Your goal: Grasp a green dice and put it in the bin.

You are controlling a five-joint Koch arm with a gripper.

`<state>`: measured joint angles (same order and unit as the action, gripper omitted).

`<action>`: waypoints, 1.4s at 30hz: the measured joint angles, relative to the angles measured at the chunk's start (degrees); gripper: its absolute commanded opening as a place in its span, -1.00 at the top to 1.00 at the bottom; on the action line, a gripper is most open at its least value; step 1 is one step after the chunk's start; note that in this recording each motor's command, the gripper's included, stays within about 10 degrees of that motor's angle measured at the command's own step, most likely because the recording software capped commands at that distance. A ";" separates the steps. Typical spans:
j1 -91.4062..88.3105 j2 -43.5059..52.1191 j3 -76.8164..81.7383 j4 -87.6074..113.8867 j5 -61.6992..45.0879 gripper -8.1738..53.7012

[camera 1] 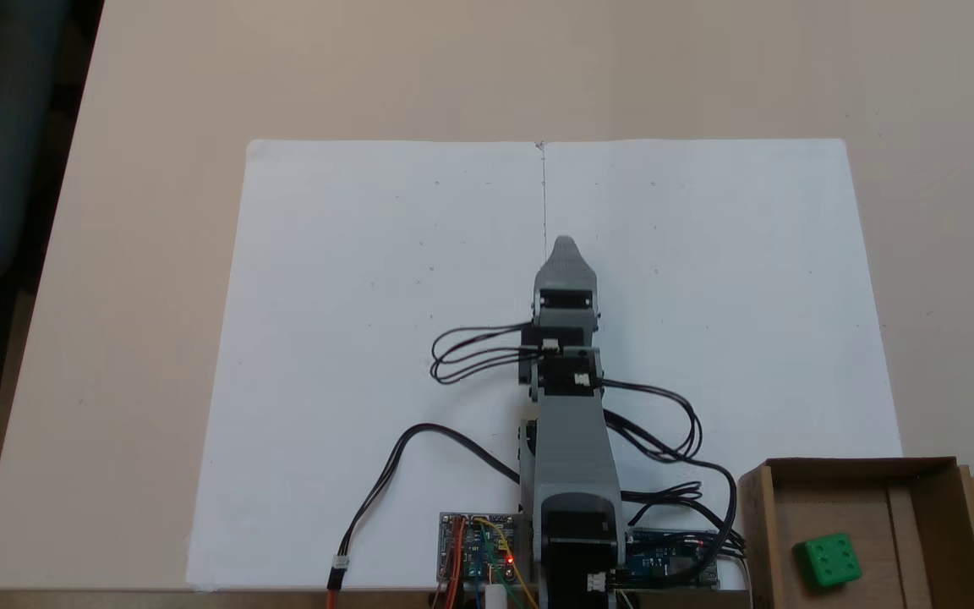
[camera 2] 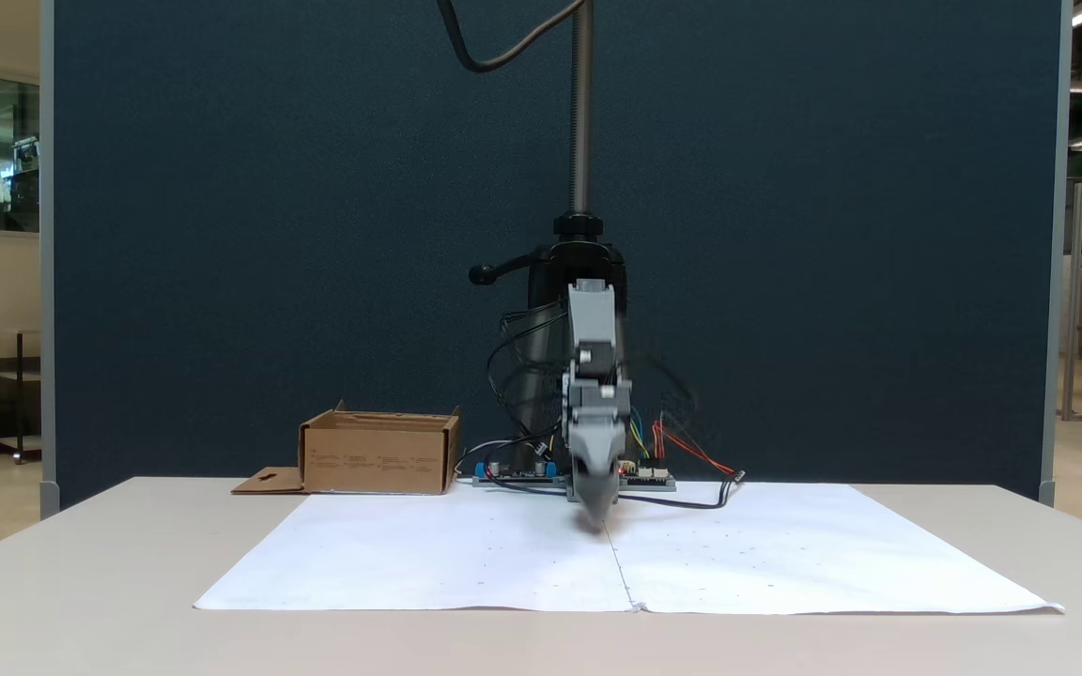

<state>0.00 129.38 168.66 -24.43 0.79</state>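
While the green dice (camera 1: 828, 561) lies on the floor of the bin (camera 1: 927, 507) at the lower right of a fixed view, six-pip face up, the fingers (camera 1: 567, 247) point toward the middle of the white paper (camera 1: 352, 338), holding nothing; whether they are apart or together cannot be told. Small print on the bin's front wall (camera 2: 377, 463) is too small to read. Wide bare paper surrounds the fingers (camera 2: 596, 514), and the desk (camera 2: 81, 582) edges lie well apart from them.
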 measured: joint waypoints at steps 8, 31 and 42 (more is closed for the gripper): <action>1.41 0.00 6.68 -17.14 -0.44 -0.72; 2.46 0.00 6.68 -41.04 -0.79 -0.72; 1.58 0.00 6.68 -50.54 -0.88 -0.72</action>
<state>1.58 129.38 175.34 -74.97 -0.09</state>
